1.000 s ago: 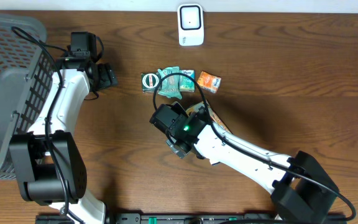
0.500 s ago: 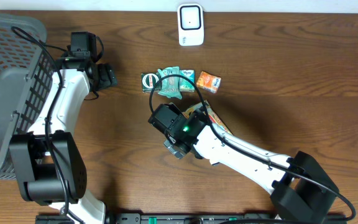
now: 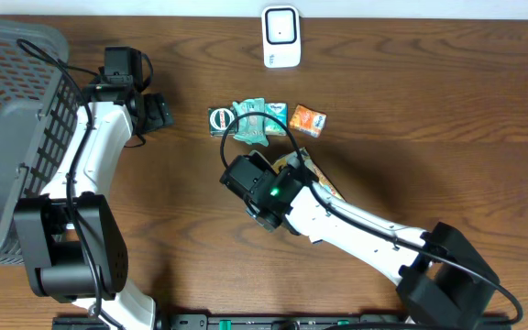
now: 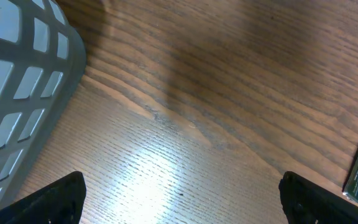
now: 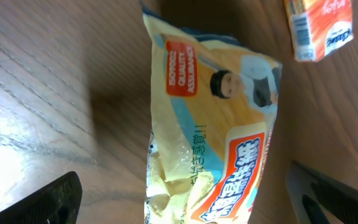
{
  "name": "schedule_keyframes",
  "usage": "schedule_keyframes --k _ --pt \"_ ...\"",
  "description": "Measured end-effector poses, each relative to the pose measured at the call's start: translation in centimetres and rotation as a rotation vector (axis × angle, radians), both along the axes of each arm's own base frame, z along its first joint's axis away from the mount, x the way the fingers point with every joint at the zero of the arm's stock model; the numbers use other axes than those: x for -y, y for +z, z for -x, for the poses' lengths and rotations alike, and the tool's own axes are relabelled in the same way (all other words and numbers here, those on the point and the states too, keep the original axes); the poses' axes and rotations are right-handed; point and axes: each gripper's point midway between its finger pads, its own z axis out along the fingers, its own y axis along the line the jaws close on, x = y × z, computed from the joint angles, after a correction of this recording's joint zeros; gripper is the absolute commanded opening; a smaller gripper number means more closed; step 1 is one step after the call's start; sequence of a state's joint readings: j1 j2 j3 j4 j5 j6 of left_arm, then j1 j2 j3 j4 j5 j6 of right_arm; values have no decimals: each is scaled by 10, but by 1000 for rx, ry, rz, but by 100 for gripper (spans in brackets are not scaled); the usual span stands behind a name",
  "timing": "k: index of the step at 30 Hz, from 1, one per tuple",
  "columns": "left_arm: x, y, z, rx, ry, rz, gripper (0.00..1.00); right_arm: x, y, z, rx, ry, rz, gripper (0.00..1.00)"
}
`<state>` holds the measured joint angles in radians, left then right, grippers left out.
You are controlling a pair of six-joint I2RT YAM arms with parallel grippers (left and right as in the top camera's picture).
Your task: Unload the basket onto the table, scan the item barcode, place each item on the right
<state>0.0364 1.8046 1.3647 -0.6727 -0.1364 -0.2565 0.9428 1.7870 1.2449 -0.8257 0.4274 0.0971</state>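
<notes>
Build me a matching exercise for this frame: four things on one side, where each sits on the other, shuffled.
Things:
1. scanner
2. basket
3. yellow packet
4. orange box

Places:
A. under the open right gripper
B. far left of the overhead view
C. right end of the row of small items
D. top centre of the overhead view

Pairs: 1-D, 2-B, 3-A, 4-C

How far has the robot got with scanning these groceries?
Nothing looks scanned yet: the white barcode scanner has nothing held before it. In hand: the right gripper hangs open over the yellow plastic snack packet, not gripping it. To do: grasp it, lift it and show its barcode to the scanner. The left gripper is open, empty.
</notes>
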Motion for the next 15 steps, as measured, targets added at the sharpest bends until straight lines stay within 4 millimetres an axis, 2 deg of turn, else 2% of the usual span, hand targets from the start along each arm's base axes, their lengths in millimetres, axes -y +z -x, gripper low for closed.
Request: schedule_keyframes --k 10,15 --pt "0 0 0 0 0 0 97 25 -48 -3 24 -25 240 98" --pt "0 0 0 0 0 0 97 39 -47 -16 123 -78 329 86"
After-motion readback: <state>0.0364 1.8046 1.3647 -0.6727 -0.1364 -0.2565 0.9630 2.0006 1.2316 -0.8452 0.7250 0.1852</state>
